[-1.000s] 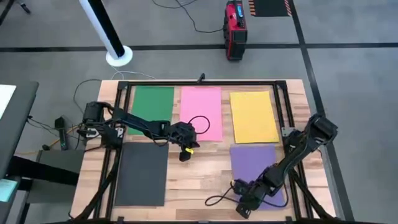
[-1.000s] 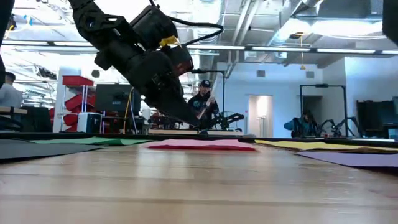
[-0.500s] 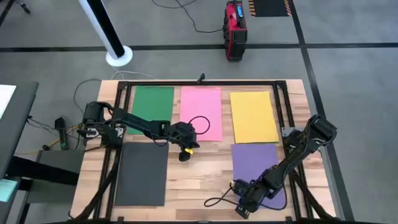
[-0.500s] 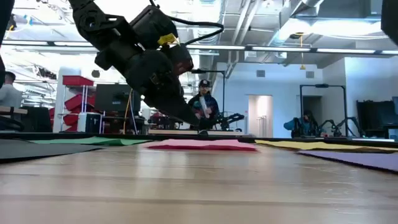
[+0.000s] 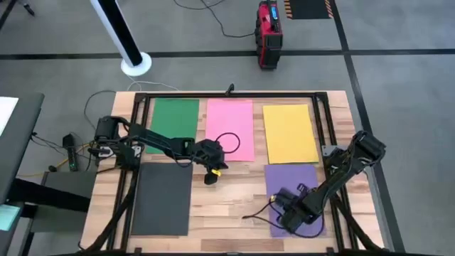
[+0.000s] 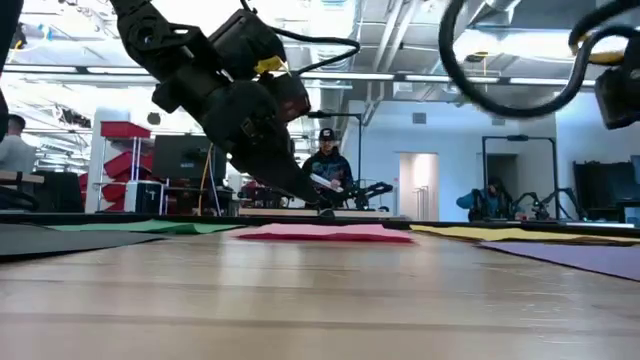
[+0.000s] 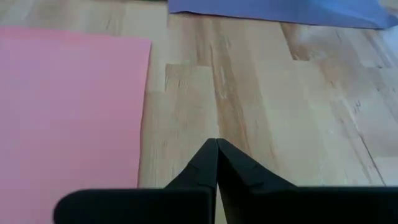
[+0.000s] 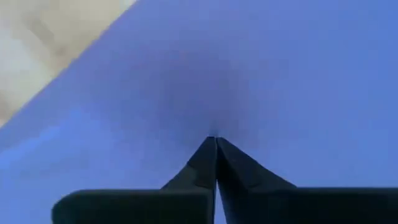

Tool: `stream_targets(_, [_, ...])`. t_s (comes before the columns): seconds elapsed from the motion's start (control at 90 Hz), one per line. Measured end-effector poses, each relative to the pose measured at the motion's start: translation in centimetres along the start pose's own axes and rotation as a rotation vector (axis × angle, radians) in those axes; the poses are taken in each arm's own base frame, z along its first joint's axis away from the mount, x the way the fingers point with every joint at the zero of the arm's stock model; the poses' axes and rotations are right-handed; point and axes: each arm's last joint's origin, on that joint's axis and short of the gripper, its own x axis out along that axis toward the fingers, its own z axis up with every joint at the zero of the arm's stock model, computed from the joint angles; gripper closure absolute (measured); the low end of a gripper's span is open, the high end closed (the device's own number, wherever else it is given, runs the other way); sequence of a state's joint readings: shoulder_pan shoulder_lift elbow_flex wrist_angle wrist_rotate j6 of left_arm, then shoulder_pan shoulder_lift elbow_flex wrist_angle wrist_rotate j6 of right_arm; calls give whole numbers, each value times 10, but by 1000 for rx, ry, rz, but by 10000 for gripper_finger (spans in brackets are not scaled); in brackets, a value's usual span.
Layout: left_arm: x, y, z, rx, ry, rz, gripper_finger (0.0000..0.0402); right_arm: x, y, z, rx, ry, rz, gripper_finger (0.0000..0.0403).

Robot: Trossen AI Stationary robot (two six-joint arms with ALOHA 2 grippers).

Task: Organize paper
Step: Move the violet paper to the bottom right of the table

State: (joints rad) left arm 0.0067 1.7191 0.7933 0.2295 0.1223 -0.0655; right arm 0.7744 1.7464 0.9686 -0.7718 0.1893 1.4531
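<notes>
Paper was laid out in two rows on the pale wooden table (image 5: 220, 199): green sheet (image 5: 175, 125), pink sheet (image 5: 229, 129) and yellow sheet (image 5: 290, 133) along the far edge, dark grey sheet (image 5: 161, 199) near-left, purple sheet (image 5: 291, 192) near-right. All five lay flat, apart from one another, none overlapping.

I had the right gripper (image 5: 286, 208) over the purple sheet's near-left part. In the right wrist view its fingers (image 8: 233, 171) were pressed together to a point with nothing between them, the tip down at or almost on the purple surface. My read: closed tip used as a pusher to slide the sheet square, since a flat sheet gives nothing to pinch.

The left gripper (image 5: 210, 171) sat at the pink sheet's near edge, over bare wood just beside the corner. Its fingers (image 7: 235, 173) were also fully closed, empty. In the low view the tip looked to reach down to the tabletop by the pink edge; I couldn't confirm contact.

Sheets were thin, matte, plain-coloured rectangles of equal size. The wood was planked with visible grain and looked smooth; I'd expect paper to slide easily.
</notes>
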Motion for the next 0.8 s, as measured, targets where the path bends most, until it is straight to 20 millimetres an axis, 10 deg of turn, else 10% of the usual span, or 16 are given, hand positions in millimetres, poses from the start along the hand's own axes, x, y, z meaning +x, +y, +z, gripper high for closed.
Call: stream_targets(0.8, [0, 0, -1, -19, 11, 1, 401, -3, -5, -34, -25, 34, -44, 403])
